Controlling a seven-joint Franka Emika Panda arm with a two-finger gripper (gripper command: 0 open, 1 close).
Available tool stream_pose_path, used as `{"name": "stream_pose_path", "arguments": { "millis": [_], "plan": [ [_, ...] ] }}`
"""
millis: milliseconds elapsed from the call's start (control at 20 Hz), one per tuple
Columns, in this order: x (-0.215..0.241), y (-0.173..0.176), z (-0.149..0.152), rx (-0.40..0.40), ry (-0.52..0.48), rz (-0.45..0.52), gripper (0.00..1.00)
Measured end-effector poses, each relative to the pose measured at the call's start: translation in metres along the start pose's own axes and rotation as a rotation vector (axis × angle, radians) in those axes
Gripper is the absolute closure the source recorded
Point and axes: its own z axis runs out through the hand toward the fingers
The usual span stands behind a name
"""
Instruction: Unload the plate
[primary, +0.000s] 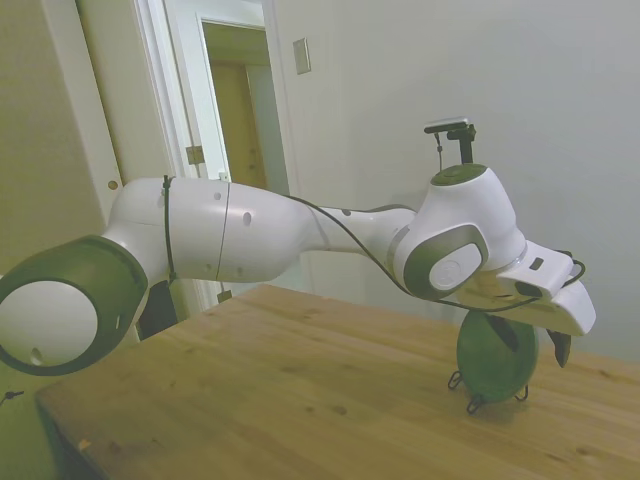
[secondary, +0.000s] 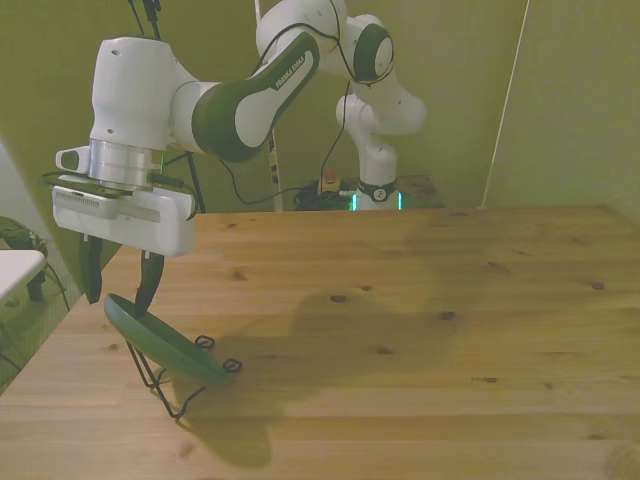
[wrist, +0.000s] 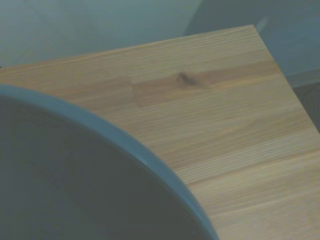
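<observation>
**Gripper over the racked plate**

The wooden bench (secondary: 420, 300) fills the scene. The white arm (secondary: 240, 100) reaches to the front view's left, near side of the bench. There the dark green plate (secondary: 165, 343) leans tilted in a thin black wire stand (secondary: 175, 395). The gripper (secondary: 120, 283) hangs over the plate's upper rim, fingers spread apart, one on each side of that rim, not visibly clamped.

Robot lab: arm (secondary: 250, 90), wooden table (secondary: 420, 300)
</observation>
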Motion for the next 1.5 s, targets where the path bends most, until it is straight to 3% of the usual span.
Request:
{"name": "stream_pose_path", "arguments": {
  "millis": [1150, 1500],
  "plan": [
    [0.001, 0.002, -0.001, 0.002, 0.000, 0.002, 1.00],
    [0.003, -0.009, -0.029, 0.037, 0.019, -0.007, 1.00]
  ]
}}
